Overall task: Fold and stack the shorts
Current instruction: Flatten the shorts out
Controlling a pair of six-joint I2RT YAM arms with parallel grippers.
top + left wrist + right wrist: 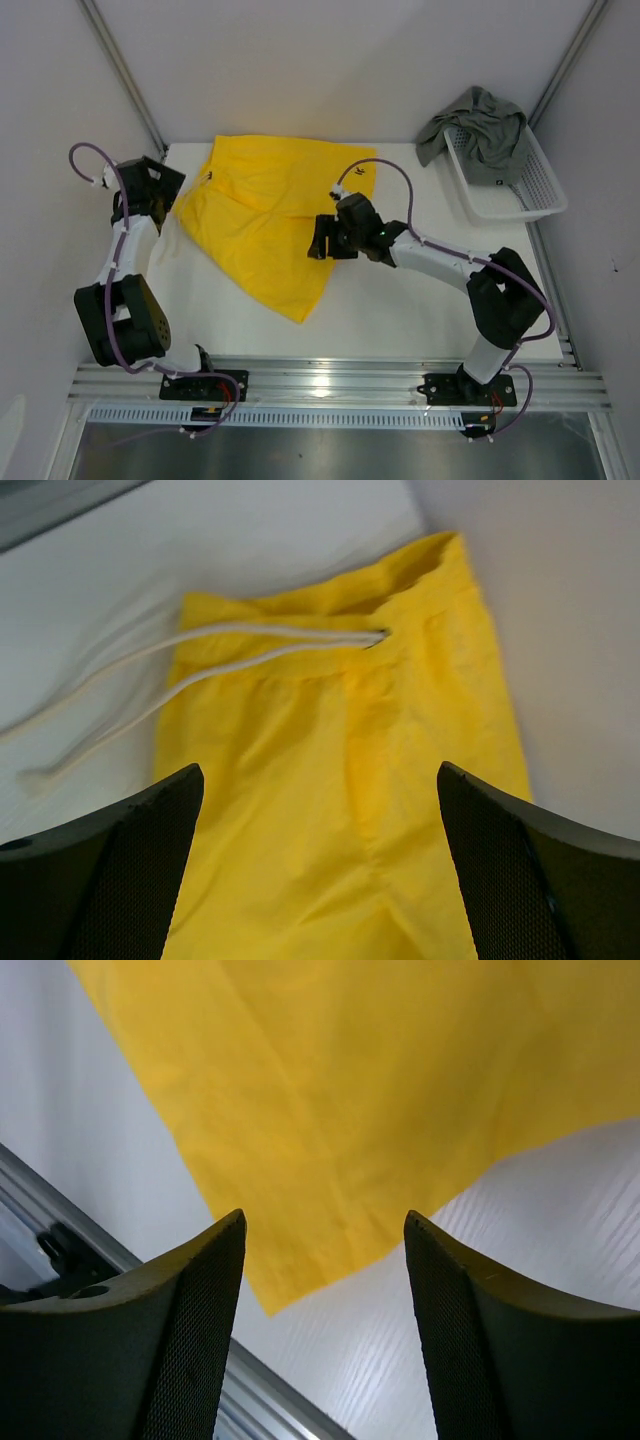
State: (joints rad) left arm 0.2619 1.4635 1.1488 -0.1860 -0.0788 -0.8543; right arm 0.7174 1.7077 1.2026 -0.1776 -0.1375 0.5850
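Observation:
The yellow shorts (265, 215) lie spread on the white table, with a folded corner pointing toward the front edge. Their waistband and white drawstring (200, 645) show in the left wrist view. My left gripper (158, 197) (320, 770) hovers at the shorts' left side, jaws wide open over the yellow cloth, holding nothing. My right gripper (322, 240) (322, 1220) hangs open above the shorts' right edge, where the yellow shorts (340, 1090) have a corner lying below its fingertips. The grey-green shorts (480, 125) lie crumpled, draped over the basket.
A white mesh basket (520, 195) stands at the back right corner of the table. An aluminium rail (330, 380) runs along the near edge, and grey walls close in on the left, back and right.

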